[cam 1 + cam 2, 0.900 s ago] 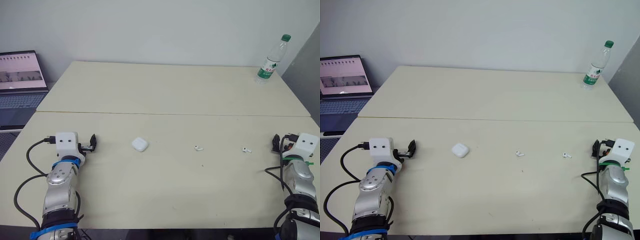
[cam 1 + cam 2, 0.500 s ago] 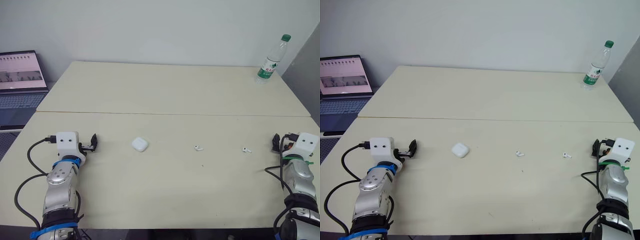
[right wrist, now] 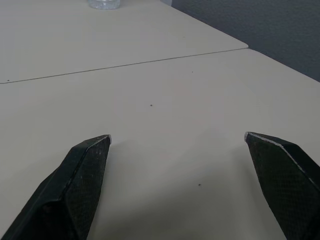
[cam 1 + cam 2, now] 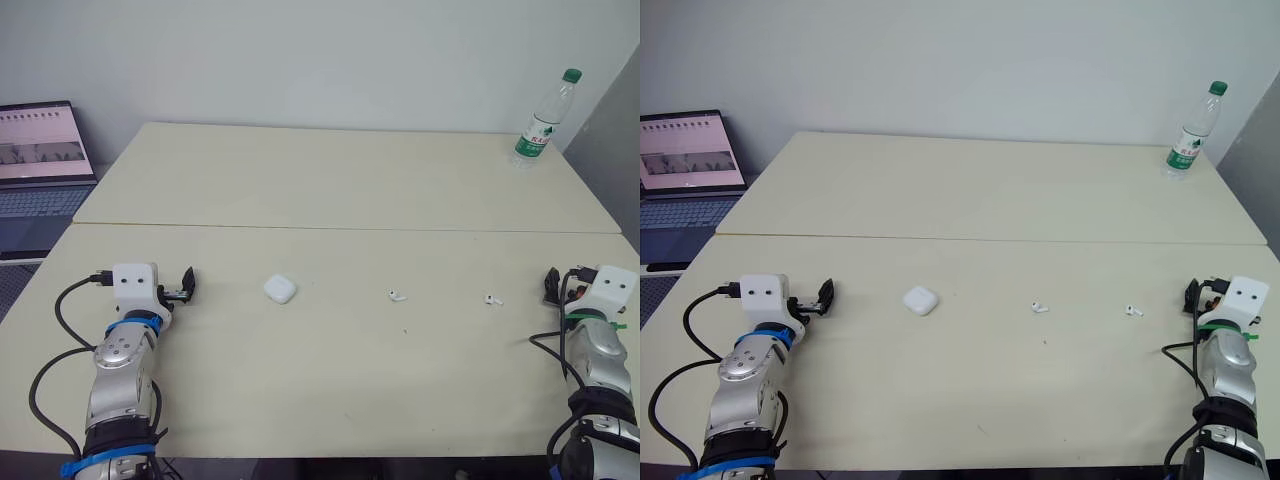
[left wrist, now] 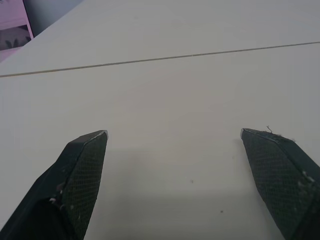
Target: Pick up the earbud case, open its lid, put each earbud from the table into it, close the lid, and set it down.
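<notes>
Left claw (image 4: 186,283): gaping, empty.
Right claw (image 4: 551,285): gaping, empty.
Earbud case (image 4: 280,289): lying near left claw.
Middle earbud (image 4: 397,295): lying between the 2 claws.
Outer earbud (image 4: 491,299): lying near right claw.

Cream tables (image 4: 350,180) edge to edge before a plain pale wall (image 4: 300,55), laptop (image 4: 40,150) left, bottle (image 4: 541,118) far right.

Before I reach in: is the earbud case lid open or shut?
Shut: the earbud case shows one smooth rounded shape, no raised lid.
</notes>
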`<state>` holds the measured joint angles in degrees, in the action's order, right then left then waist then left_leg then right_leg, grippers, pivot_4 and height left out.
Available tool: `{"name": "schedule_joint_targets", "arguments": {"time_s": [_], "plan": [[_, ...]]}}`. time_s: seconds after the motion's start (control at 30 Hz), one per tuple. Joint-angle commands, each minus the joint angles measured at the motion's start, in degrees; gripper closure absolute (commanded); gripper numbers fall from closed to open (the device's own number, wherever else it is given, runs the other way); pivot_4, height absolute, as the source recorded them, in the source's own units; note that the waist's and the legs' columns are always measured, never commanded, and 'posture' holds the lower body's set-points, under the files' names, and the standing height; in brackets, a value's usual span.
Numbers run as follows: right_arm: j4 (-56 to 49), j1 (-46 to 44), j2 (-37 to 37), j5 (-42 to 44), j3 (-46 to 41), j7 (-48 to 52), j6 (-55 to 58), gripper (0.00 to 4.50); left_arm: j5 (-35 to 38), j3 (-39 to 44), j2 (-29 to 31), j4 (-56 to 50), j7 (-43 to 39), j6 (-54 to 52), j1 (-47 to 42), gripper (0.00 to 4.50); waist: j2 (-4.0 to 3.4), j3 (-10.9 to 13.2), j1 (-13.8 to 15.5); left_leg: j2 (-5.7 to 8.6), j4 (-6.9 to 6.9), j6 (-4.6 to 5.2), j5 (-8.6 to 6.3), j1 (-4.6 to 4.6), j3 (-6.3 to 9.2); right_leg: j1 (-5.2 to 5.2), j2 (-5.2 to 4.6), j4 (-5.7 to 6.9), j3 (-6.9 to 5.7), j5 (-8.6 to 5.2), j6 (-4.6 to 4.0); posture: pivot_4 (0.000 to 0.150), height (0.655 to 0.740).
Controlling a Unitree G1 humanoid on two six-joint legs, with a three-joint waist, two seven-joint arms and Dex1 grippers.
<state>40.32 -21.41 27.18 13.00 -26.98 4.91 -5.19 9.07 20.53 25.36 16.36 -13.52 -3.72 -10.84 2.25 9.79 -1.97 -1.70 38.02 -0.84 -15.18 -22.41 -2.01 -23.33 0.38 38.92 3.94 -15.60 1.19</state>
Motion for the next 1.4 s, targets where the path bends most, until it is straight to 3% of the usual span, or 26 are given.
{"name": "schedule_joint_targets", "arguments": {"time_s": [0.03, 0.3, 0.6, 0.73, 0.9, 1.13, 1.4], "plan": [[-0.95, -0.88, 0.97, 0.86, -1.08, -0.46, -1.46, 0.00, 1.16, 0.74, 1.49, -2.76, -1.20, 0.31, -0.42, 0.04, 0.00, 0.00, 0.00, 0.00, 0.00, 0.00, 0.00, 0.00, 0.00, 0.00, 0.00, 0.00, 0.00, 0.00, 0.00, 0.150, 0.7400], [-2.37, -2.21, 1.78, 0.93, 0.30, 2.78, -0.26, 0.00, 10.84, 1.53, 7.64, -17.55, -13.92, -7.05, 4.33, 0.04, -0.02, 0.01, -0.41, -0.02, -0.03, 0.00, 0.00, 0.00, 0.01, 0.00, 0.00, 0.00, 0.00, 0.00, 0.00, 0.150, 0.7400], [-13.75, -3.69, 7.53, 4.39, 9.49, 28.56, 6.43, 0.00, 26.37, -3.39, 18.01, -36.00, -27.97, -28.93, 6.51, 0.04, -0.15, 0.08, -0.83, 0.00, -0.02, 0.00, 0.00, 0.05, 0.01, 0.01, 0.01, 0.03, 0.00, -0.01, 0.00, 0.150, 0.7400], [-25.38, -5.58, 8.73, 12.07, 16.54, 45.56, 17.61, 0.00, 24.68, -10.12, 17.88, -34.91, -28.51, -32.87, 3.91, 0.04, -0.18, 0.11, -0.87, -0.04, -0.02, 0.00, 0.00, 0.08, 0.07, 0.02, 0.08, 0.03, -0.04, -0.01, 0.00, 0.150, 0.7400], [-39.19, -6.16, 10.22, 18.75, 23.70, 55.51, 30.65, 0.00, 19.44, -15.38, 17.14, -30.37, -28.04, -31.79, 2.29, 0.04, -0.19, 0.12, -0.78, -0.06, -0.03, 0.00, 0.00, 0.03, 0.15, 0.02, 0.10, -0.01, -0.12, -0.02, -0.02, 0.150, 0.7400], [-50.94, -6.21, 10.13, 22.18, 28.06, 57.58, 38.85, 0.00, 14.84, -19.18, 14.03, -24.74, -28.25, -29.37, -0.42, 0.04, -0.19, 0.12, -0.11, -0.01, 0.03, 0.00, 0.00, -0.14, 0.25, -0.04, 0.01, -0.04, -0.24, -0.03, -0.03, 0.150, 0.7400], [-55.91, -5.91, 10.90, 23.49, 28.09, 57.81, 41.45, 0.00, 10.67, -22.73, 9.74, -20.72, -27.80, -27.73, -3.55, 0.04, -0.18, 0.12, 0.22, 0.01, 0.07, 0.00, 0.00, -0.27, 0.32, -0.12, 0.00, -0.05, -0.32, -0.03, -0.03, 0.150, 0.7400]]}}
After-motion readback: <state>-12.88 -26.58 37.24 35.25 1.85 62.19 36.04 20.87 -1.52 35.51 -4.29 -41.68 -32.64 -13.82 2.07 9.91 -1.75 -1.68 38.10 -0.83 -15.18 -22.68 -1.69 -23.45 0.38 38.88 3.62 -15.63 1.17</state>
